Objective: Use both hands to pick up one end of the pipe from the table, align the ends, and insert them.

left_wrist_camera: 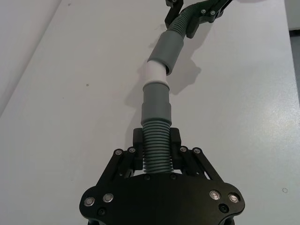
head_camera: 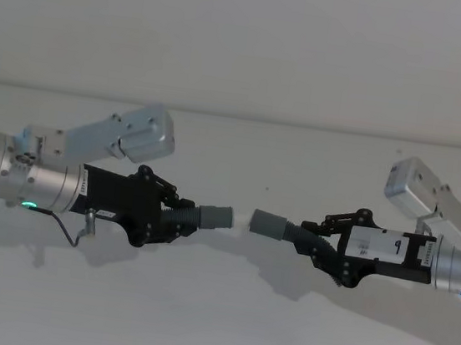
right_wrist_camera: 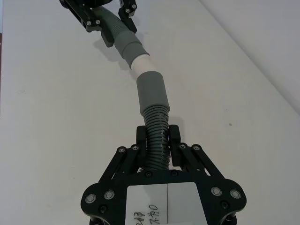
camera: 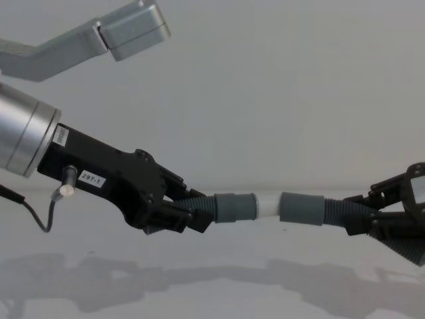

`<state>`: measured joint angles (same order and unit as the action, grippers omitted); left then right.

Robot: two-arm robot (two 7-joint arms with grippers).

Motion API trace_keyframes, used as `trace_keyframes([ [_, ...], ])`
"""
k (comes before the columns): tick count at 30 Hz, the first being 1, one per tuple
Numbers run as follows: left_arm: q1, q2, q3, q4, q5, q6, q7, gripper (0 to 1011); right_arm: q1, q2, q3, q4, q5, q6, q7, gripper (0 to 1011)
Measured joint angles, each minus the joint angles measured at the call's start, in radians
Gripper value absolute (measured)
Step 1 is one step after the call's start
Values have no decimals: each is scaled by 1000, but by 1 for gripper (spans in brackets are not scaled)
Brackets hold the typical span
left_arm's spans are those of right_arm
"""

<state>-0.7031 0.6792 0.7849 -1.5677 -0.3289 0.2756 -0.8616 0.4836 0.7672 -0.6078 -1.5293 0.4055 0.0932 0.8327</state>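
While both hose pieces hang clear of the white table (head_camera: 212, 322), the step in hand is judged to be alignment, with insertion just begun or about to begin.

Item, left gripper (head_camera: 176, 219): fingers clamped on the ribbed part of the left hose piece (head_camera: 200, 217), held above the table at mid-left. Its smooth grey cuff (camera: 234, 207) points toward the other arm and carries the narrower white spigot (camera: 267, 205).

Item, right gripper (head_camera: 313, 240): fingers clamped on the ribbed part of the right hose piece (head_camera: 284, 230), held above the table at mid-right. Its hollow cuff (camera: 302, 208) faces the spigot.

Relation of ends: in the chest view the spigot tip meets the mouth of the hollow cuff; the left wrist view suggests the tip has entered slightly, the two pieces meeting at a shallow angle. How deep it sits cannot be told.

Next move, as judged: straighten the two axes so the cuffs are in line, then push the grippers toward each other until the white section disappears into the hollow cuff. A tilted push risks jamming, or bending the flexible ribbing.

Containers: the hollow cuff alone qualifies; contents, at most the spigot tip.
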Motion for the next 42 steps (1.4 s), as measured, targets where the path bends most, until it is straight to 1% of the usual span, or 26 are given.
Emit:
trace_keyframes([
  [19,9,19,0,-26,-12,-2,7,319,11,7,-11,2,0,1,5,273],
  [32,-4,18,17,-17,-16,-6,-14,319,15,6,-12,8,12,-5,12,273],
  [42,-12,12,26,-7,-17,-6,-17,319,22,2,-14,13,33,-10,21,273],
])
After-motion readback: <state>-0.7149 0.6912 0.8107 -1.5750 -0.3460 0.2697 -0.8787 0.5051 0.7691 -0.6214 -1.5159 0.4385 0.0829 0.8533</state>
